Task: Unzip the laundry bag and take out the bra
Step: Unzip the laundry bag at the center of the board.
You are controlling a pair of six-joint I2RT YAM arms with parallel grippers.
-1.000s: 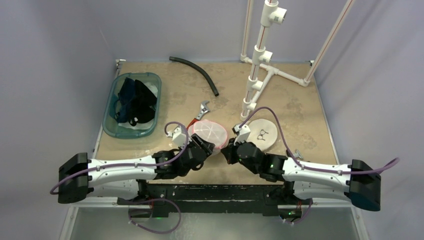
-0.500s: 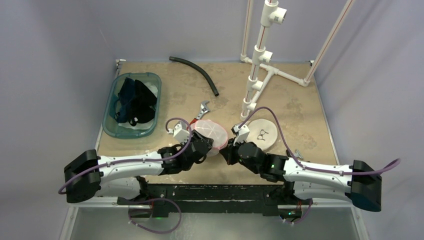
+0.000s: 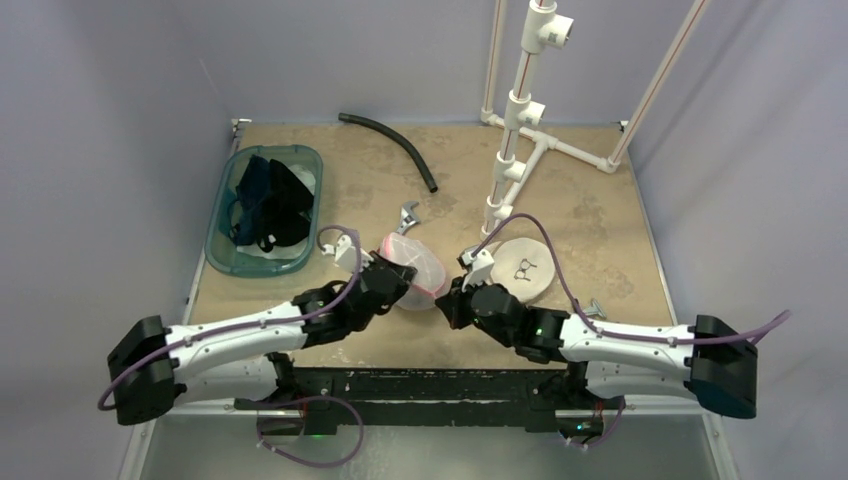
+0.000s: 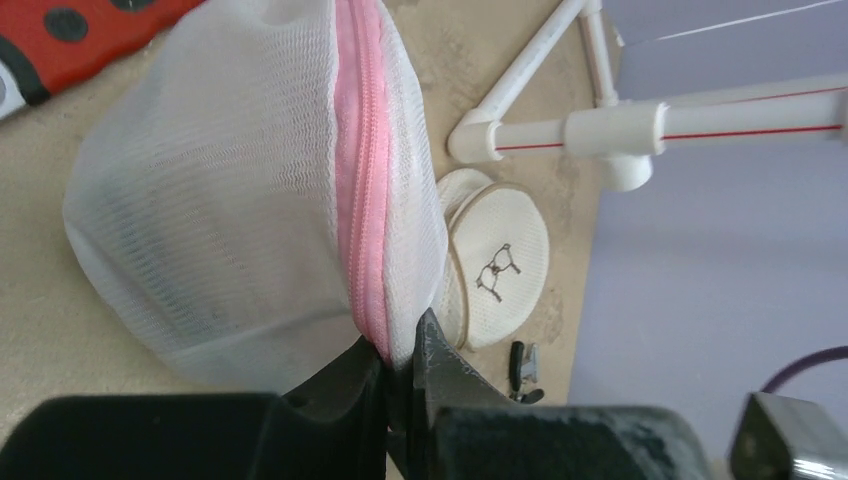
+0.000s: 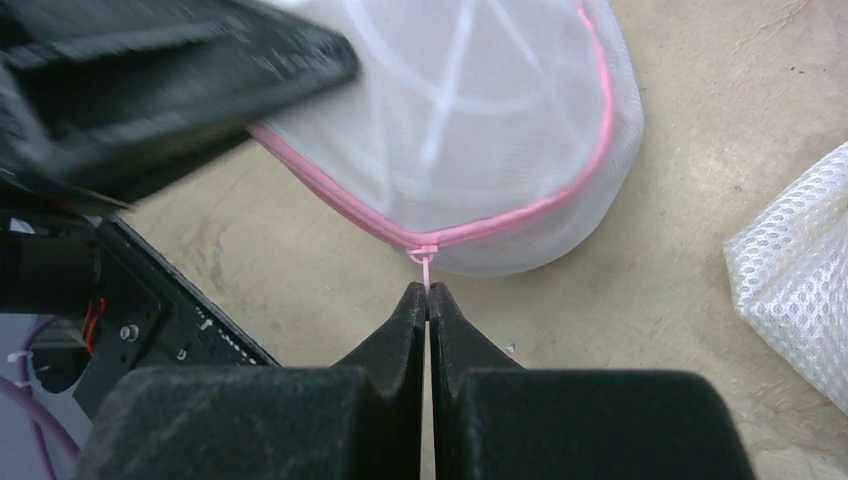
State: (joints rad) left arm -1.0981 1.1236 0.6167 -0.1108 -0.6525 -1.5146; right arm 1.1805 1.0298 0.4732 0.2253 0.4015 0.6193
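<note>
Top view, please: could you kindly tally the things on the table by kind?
Mesh bags: 2 (pink-zip bag, beige bag)
Bin of clothes: 1
Hose: 1
Wrench: 1
Pipe stand: 1
Small clip: 1
Total: 7

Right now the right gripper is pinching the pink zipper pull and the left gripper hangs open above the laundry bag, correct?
Not quite. The left gripper is not open above the laundry bag: the left wrist view shows it shut on the bag's pink zipper seam. The right gripper does pinch the pink zipper pull.
</note>
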